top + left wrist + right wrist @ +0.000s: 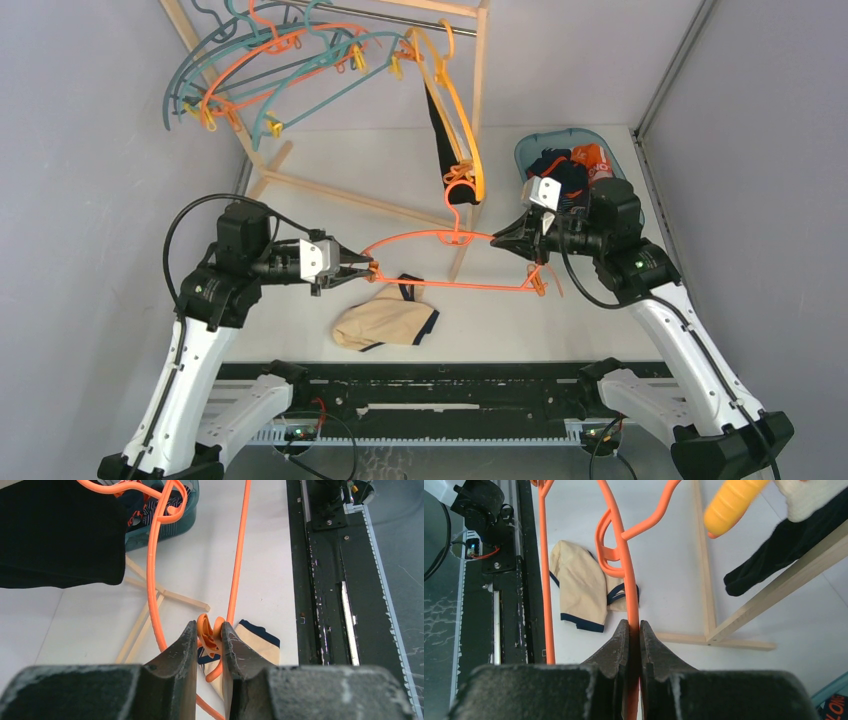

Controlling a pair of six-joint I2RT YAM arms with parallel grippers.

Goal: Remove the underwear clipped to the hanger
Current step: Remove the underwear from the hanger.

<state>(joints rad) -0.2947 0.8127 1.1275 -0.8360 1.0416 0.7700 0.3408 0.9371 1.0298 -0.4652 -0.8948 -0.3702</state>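
Observation:
An orange hanger (450,262) hangs level above the table between my two grippers. My left gripper (368,268) is shut on the orange clip (210,632) at the hanger's left end, pinching it. The right gripper (512,240) is shut on the hanger's upper bar (626,570). Beige underwear with navy trim (385,320) lies crumpled on the table under the hanger, and nothing shows in the pinched clip. It also shows in the wrist views: underwear (252,640), underwear (579,590). A black pair (445,150) hangs from a yellow hanger (455,100).
A wooden rack (470,120) stands at the back with several teal and orange hangers (270,70) on its rail. At the back right is a blue basket (530,150) holding navy and orange underwear. The black base rail (430,385) runs along the near edge.

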